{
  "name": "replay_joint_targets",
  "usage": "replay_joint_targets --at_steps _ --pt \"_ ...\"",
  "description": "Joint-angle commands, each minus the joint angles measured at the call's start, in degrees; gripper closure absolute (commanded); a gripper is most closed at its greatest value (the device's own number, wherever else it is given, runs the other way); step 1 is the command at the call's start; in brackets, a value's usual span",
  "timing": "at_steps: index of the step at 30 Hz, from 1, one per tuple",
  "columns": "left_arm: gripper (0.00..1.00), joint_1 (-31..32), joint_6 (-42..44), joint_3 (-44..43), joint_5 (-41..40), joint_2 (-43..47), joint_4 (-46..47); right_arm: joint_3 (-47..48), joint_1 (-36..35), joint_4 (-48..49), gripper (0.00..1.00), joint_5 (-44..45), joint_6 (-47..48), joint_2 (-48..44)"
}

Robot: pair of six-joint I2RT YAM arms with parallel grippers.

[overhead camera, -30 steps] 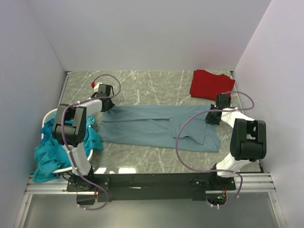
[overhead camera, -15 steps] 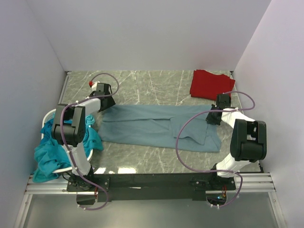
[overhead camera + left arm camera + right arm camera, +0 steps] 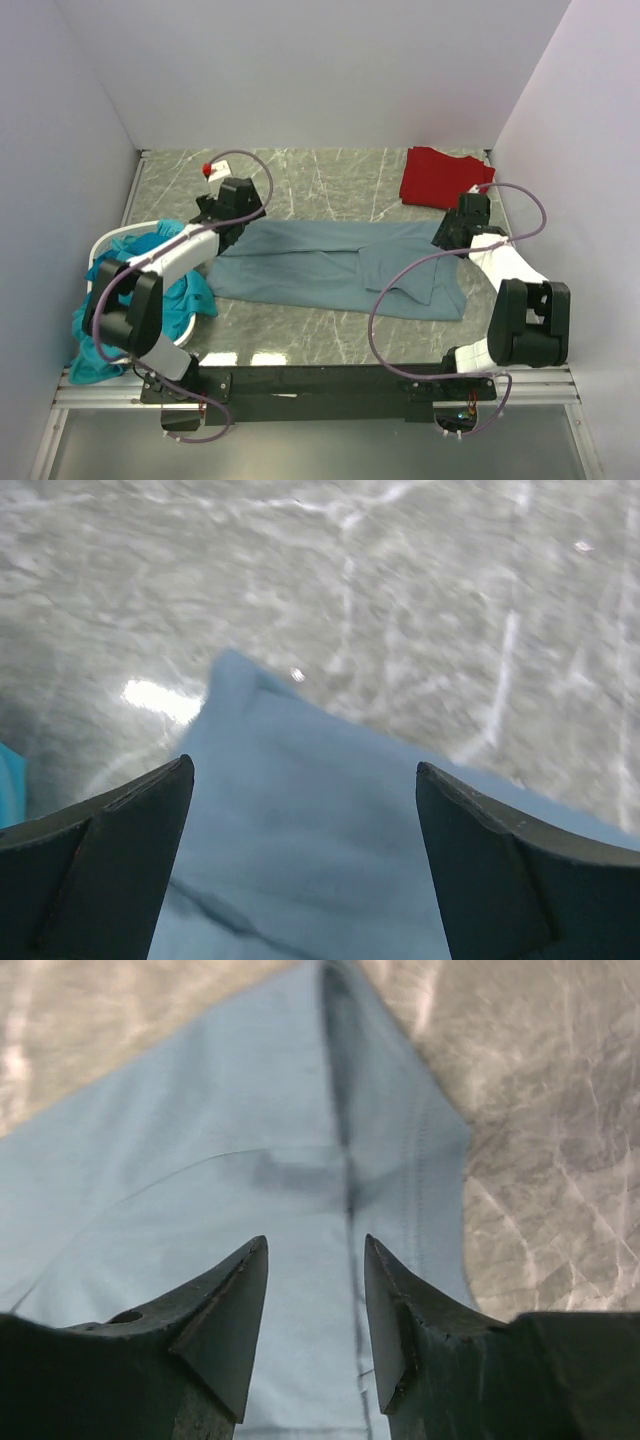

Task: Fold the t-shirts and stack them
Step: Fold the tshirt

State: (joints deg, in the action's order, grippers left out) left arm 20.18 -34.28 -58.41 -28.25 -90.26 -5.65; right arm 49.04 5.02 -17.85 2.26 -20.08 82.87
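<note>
The slate-blue t-shirt (image 3: 320, 265) lies flat across the middle of the table, folded into a long band. My left gripper (image 3: 222, 222) hangs over its far-left corner. In the left wrist view that gripper (image 3: 302, 765) is wide open above the cloth (image 3: 300, 880) and holds nothing. My right gripper (image 3: 450, 235) is over the shirt's far-right end. Seen from its wrist, this gripper (image 3: 315, 1240) stands partly open above the hem (image 3: 200, 1130), also without any cloth in it. A red t-shirt (image 3: 440, 177) lies folded at the back right. Teal t-shirts (image 3: 105, 325) are heaped at the left.
A white basket (image 3: 112, 238) at the left edge holds the teal heap, which spills over its front. White walls close in the marble table (image 3: 330, 180) on three sides. The arms' black base rail (image 3: 320, 380) runs along the near edge.
Both grippers have opened and let go of the slate-blue shirt. The left arm has lifted and swung to the right; the right wrist has risen slightly.
</note>
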Motion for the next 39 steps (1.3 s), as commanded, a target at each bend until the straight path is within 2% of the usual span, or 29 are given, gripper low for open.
replay_joint_targets --at_steps 1,5,10,15,22,29,39 --pt "0.03 1.1 0.7 5.6 0.5 5.0 5.2 -0.4 -2.8 0.3 0.49 3.4 -0.3 -5.3" --pt "0.05 1.1 -0.4 10.4 6.4 5.3 11.6 0.2 -8.1 1.8 0.48 0.8 -0.5 -7.1" --pt "0.05 1.1 -1.9 12.4 9.9 0.1 15.4 2.4 -11.4 3.9 0.48 -3.2 -1.2 -2.4" --pt "0.04 1.1 -2.9 13.5 9.4 -2.5 17.1 7.1 -15.1 2.6 0.48 -3.4 -1.7 6.5" --pt "0.03 1.1 -5.9 15.6 6.2 -4.0 15.6 12.0 -15.7 0.0 0.5 -6.2 -1.8 15.7" --pt "0.03 1.6 -11.2 20.9 5.9 -0.8 15.6 17.2 -17.5 -3.4 0.51 -6.2 -1.5 21.6" --pt "0.03 6.1 -15.7 27.7 3.2 8.2 11.3 23.6 -20.3 -7.0 0.51 -8.2 -0.5 26.3"
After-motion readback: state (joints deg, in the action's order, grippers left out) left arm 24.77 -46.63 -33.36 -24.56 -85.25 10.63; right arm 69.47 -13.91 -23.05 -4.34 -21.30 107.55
